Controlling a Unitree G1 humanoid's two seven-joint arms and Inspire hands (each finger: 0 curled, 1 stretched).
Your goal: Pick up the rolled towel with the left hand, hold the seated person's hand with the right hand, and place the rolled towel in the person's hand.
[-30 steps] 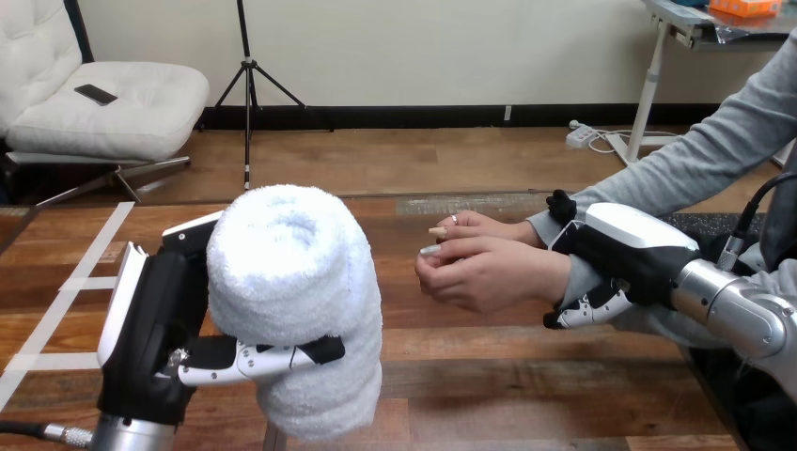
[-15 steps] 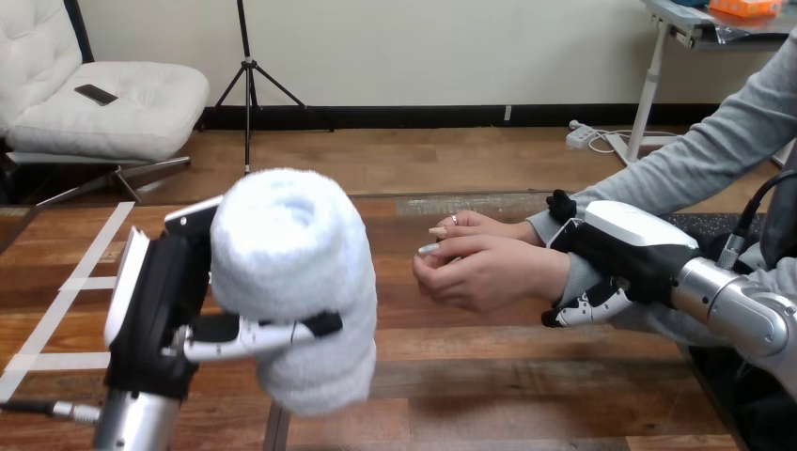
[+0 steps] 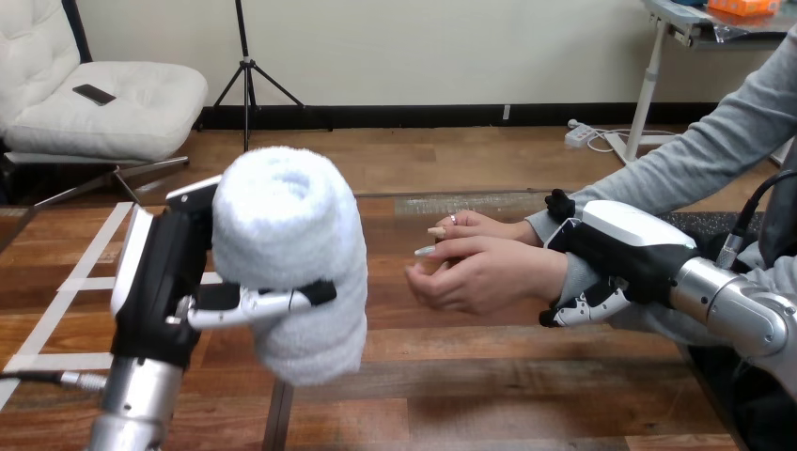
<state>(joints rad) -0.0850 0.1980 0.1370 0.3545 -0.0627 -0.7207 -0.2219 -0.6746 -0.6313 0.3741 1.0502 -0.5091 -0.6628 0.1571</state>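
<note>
The left hand (image 3: 164, 282) grips the towel (image 3: 291, 254), with its fingers curled round the roll and the palm against its side. The roll stands upright, I think so that it cannot unroll or slip. The towel is in the air above the table (image 3: 451, 376), to the left of the person's hand (image 3: 484, 277) and well apart from it, at a greater height.

The right hand (image 3: 620, 254) is closed around the person's wrist, just to the right of the person's hand. A black thumb shows above the grey sleeve and fingers curl under it. In my judgement this grip is there to steady the person's hand and to keep it lifted, so that the towel can come in from the left.

The person's hand has its fingers half curled and pointing toward the towel; I cannot tell how much the palm is open. The person's far hand (image 3: 470, 225) lies just behind it.

The picking and the holding look done. What is left is to carry the towel rightward into the person's hand. The roll is thick, so the curled fingers probably must open more to receive it.
</note>
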